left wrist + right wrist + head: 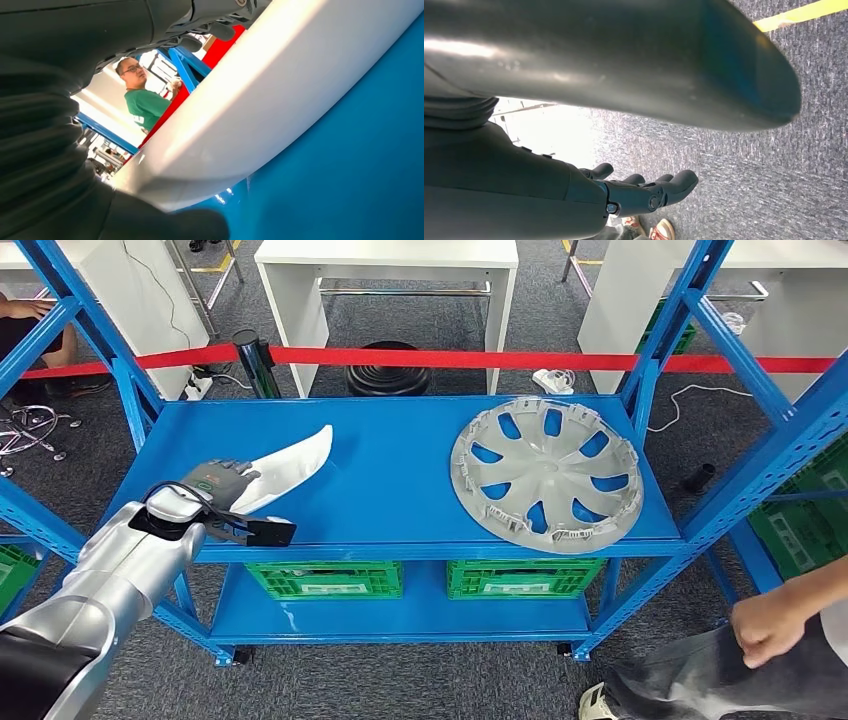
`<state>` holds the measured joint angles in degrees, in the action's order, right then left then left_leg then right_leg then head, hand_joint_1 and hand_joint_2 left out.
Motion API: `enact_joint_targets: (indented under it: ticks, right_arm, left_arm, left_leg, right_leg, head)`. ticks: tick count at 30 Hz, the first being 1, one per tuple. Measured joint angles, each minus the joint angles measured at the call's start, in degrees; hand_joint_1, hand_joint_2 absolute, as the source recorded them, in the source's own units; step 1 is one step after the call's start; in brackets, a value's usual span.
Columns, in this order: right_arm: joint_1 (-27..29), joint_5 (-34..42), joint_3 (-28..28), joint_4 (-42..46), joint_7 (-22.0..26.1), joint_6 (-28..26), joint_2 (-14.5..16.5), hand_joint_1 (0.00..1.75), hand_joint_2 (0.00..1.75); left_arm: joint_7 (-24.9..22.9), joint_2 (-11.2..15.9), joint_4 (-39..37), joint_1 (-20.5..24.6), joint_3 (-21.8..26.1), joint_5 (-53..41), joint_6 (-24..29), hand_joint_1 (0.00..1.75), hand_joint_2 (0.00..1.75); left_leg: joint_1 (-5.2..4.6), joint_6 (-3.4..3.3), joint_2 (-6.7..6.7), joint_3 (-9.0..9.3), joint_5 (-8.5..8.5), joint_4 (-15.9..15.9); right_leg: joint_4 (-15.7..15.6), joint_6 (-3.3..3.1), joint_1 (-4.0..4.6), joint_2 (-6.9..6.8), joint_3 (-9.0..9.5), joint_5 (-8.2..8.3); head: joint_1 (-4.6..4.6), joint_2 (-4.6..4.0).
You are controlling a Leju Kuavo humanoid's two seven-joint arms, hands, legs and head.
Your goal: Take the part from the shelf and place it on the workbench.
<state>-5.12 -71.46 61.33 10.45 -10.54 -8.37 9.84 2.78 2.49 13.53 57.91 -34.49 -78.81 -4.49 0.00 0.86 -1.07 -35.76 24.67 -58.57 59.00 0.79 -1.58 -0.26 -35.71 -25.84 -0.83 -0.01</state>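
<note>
Here, left hand on white part, grip unclear; right hand empty, fingers apart.

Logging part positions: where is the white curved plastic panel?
Head view: white curved plastic panel lies on the blue shelf's left side, at the left hand.

Workshop: blue steel shelving, green crates, barrier tape.

On the shelf's top deck we find the curved part at the left and the wheel cover at the right, well apart. Our left robot hand rests on the part's near end. Two crates sit side by side on the deck below. A rope barrier runs behind the shelf.
</note>
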Motion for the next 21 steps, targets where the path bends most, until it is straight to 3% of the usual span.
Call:
enact_joint_targets:
  ticks: [5,12,21]
  right_arm:
    - [0.0,-0.1,0.0,0.0,0.0,0.0,0.0,0.0,0.0]
    - [0.0,-0.4,0.0,0.0,0.0,0.0,0.0,0.0,0.0]
    - [0.0,-0.5,0.0,0.0,0.0,0.1,0.0,0.0,0.0]
  left_arm:
    - [0.0,0.1,0.0,-0.2,0.1,0.3,1.6,1.54,1.75]
    - [0.0,0.2,0.0,-0.4,0.7,0.4,1.9,1.75,1.75]
    - [0.2,0.3,0.1,0.0,1.5,0.6,1.2,1.75,1.75]
  left_leg:
    - [0.0,0.0,0.0,0.0,0.0,0.0]
    - [0.0,0.0,0.0,0.0,0.0,0.0]
    - [0.0,0.0,0.03,0.07,0.0,0.0]
  right_leg:
    - [0.0,-0.01,0.0,0.0,0.0,-0.01]
    - [0.0,-0.01,0.0,0.0,0.01,-0.01]
    - [0.0,-0.01,0.0,0.02,0.06,-0.02]
  head:
    - [0.01,-0.01]
    - [0.01,-0.01]
    - [0.02,-0.01]
